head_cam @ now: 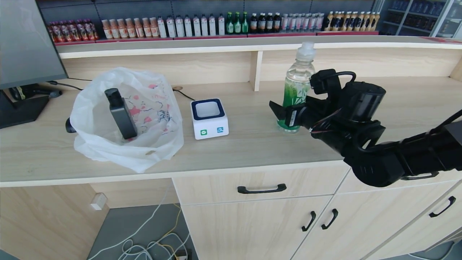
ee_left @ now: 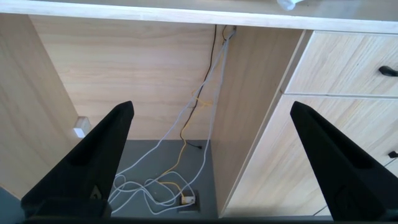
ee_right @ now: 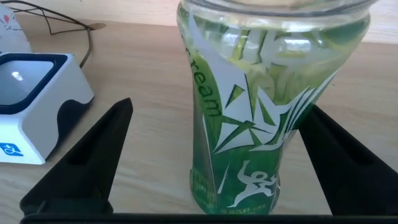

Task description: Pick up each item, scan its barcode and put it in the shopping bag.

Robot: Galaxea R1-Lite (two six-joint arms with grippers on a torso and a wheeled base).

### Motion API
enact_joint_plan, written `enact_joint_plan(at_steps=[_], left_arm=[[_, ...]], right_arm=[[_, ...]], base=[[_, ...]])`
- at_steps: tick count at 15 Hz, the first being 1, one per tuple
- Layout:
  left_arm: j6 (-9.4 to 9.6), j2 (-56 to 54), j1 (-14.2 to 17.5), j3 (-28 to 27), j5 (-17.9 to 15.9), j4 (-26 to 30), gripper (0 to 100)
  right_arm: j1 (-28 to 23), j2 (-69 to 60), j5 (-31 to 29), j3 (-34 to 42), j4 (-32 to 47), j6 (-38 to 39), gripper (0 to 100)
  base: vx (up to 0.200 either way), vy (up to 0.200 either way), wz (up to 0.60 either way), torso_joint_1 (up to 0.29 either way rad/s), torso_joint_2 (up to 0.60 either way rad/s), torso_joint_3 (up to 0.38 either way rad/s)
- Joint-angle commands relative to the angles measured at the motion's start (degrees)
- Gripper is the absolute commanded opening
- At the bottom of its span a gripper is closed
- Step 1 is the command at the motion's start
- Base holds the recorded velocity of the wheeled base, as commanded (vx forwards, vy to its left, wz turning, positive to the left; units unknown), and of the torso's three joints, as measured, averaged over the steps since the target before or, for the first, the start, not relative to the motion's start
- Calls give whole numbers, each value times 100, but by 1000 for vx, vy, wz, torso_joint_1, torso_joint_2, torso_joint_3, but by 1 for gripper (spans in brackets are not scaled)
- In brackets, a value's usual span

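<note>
A clear water bottle [head_cam: 297,86] with a green label and white cap stands upright on the wooden counter [head_cam: 252,144], right of centre. My right gripper [head_cam: 288,115] is open at the bottle's lower half, one finger on each side. In the right wrist view the bottle [ee_right: 261,112] sits between the fingers [ee_right: 93,162], with a gap on the scanner side. The white barcode scanner [head_cam: 209,118] with its blue-rimmed window stands left of the bottle. The white shopping bag [head_cam: 158,141] lies open at the left, a dark bottle [head_cam: 121,113] inside it. My left gripper [ee_left: 211,106] is open in front of the counter, at about the height of its top.
A monitor stand [head_cam: 21,108] occupies the counter's far left, and a raised shelf [head_cam: 252,47] runs along the back. Drawers and cabinet doors [head_cam: 261,189] lie under the counter. Cables [ee_left: 180,180] trail over the floor in the open bay under it.
</note>
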State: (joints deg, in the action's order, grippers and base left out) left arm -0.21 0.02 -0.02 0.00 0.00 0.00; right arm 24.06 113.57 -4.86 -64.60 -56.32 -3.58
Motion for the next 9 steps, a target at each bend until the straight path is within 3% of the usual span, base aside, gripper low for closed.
enact_joint_plan(at_steps=[1, 9], left_arm=[[-6, -2, 2, 0, 0, 0, 100], [-6, -2, 2, 0, 0, 0, 100]], right_arm=[[-121, 245, 29, -150, -28, -2, 100], [-200, 473, -6, -545, -248, 77, 100]], base=[[0, 0, 0, 0, 0, 0], [0, 0, 0, 0, 0, 0]])
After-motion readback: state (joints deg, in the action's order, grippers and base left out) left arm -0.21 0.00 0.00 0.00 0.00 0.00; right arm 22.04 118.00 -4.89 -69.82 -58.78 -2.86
